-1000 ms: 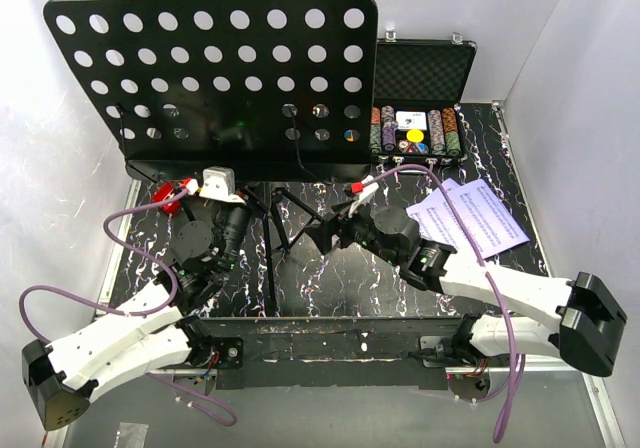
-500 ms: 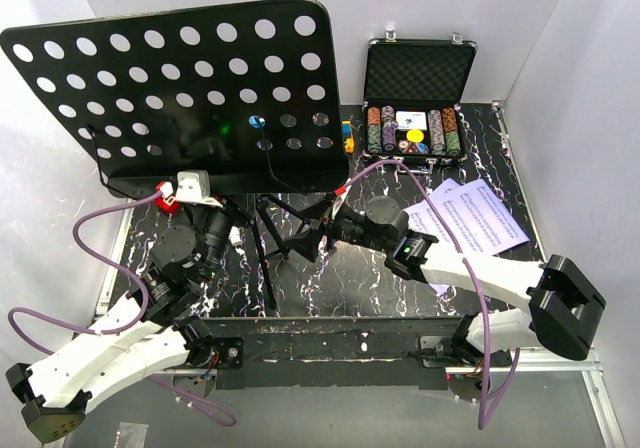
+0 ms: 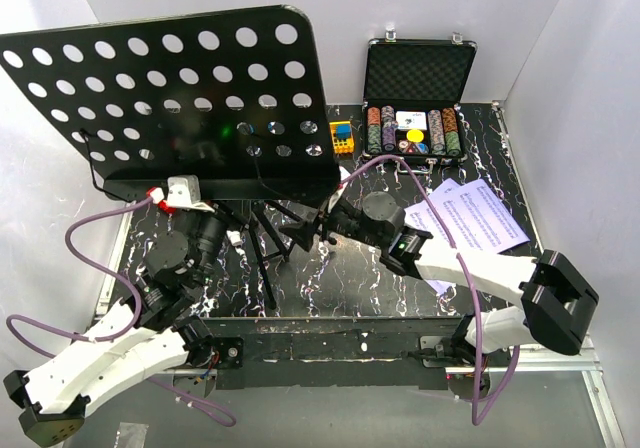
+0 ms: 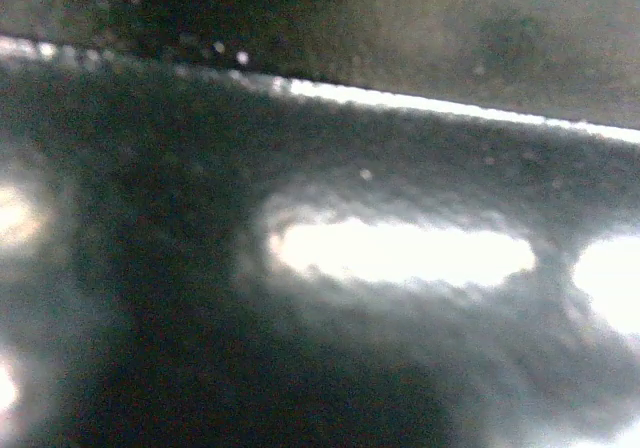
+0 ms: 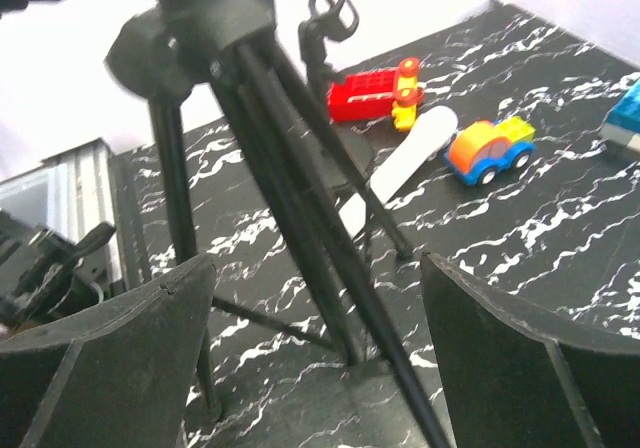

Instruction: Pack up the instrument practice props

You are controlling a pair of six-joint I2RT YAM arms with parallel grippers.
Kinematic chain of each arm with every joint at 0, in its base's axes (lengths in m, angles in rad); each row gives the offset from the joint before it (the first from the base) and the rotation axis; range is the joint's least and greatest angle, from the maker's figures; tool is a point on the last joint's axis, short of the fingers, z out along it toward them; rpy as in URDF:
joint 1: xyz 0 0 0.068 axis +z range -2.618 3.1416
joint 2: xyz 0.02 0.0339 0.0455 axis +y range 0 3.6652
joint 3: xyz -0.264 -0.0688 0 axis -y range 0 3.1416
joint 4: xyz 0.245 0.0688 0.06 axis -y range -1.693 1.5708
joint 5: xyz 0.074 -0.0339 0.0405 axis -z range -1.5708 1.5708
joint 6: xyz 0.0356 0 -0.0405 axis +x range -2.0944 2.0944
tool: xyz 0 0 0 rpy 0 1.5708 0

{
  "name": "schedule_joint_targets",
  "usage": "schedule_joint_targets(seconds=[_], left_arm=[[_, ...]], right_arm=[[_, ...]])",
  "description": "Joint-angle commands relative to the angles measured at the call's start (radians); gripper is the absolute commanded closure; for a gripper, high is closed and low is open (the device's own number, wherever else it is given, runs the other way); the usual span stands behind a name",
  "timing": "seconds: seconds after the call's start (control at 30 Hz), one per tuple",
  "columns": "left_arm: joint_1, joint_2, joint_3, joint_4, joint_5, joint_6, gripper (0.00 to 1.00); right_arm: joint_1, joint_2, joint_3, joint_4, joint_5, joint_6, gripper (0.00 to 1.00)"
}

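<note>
**A:** Where do the props stand?

**B:** The music stand (image 3: 170, 98) is fully set up. Its hole-punched desk is tilted over the table's (image 3: 330, 278) 10 o'clock corner, and the tripod legs (image 3: 262, 253) are spread below it near the middle. The sheet-music pages (image 3: 480, 218) lie loose and flat at 3 o'clock, partly under the right arm. I cannot pick out the microphone with any confidence from above.

**A:** So nothing is packed?

**B:** My judgement is that the task is at an early stage: the stand is neither folded nor laid down, and the pages are ungathered. Everything is left to do.

**A:** And the arms?

**B:** The right gripper (image 3: 305, 236) sits at about 3 o'clock of the tripod legs. Its wrist view shows the fingers spread wide with the legs between them, and neither finger appears to press on a leg. The left gripper (image 3: 200, 206) is up at the desk's lower lip, near the desk's 6 o'clock edge. Its wrist view is only a blur of dark metal and bright holes, so I cannot tell whether it grips anything.

**A:** Anything else nearby?

**B:** The poker chip case (image 3: 418, 78) stands open at 1 o'clock, with toy blocks (image 3: 342, 136) just beside it at 12 o'clock. Neither belongs to this job.
</note>
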Motion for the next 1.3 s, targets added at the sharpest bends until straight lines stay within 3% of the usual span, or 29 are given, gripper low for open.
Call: schedule_joint_targets(seconds=[0.0,0.13,0.3,0.7,0.83,1.27], left_arm=[[-0.012,0.004,-0.111,-0.244,0.081,-0.053,1.0],[-0.012,0.025,-0.091,-0.21,0.086,-0.013,1.0],[-0.012,0.062,-0.052,-0.209,0.097,0.01,1.0],[-0.013,0.004,-0.079,-0.101,0.106,0.048,0.64],[-0.012,-0.004,-0.08,-0.035,0.111,0.074,0.58],[-0.012,-0.006,-0.097,0.256,0.127,0.157,0.47]], right_arm=[[-0.001,0.043,0.116,0.011,0.087,-0.086,0.12],[0.0,0.086,0.163,-0.002,0.081,-0.141,0.17],[-0.003,0.126,0.203,-0.011,0.05,-0.149,0.4],[-0.001,0.144,0.22,-0.021,0.004,-0.127,0.83],[-0.001,0.152,0.237,-0.035,-0.003,-0.129,0.96],[0.0,0.158,0.242,-0.064,-0.011,-0.153,0.99]])
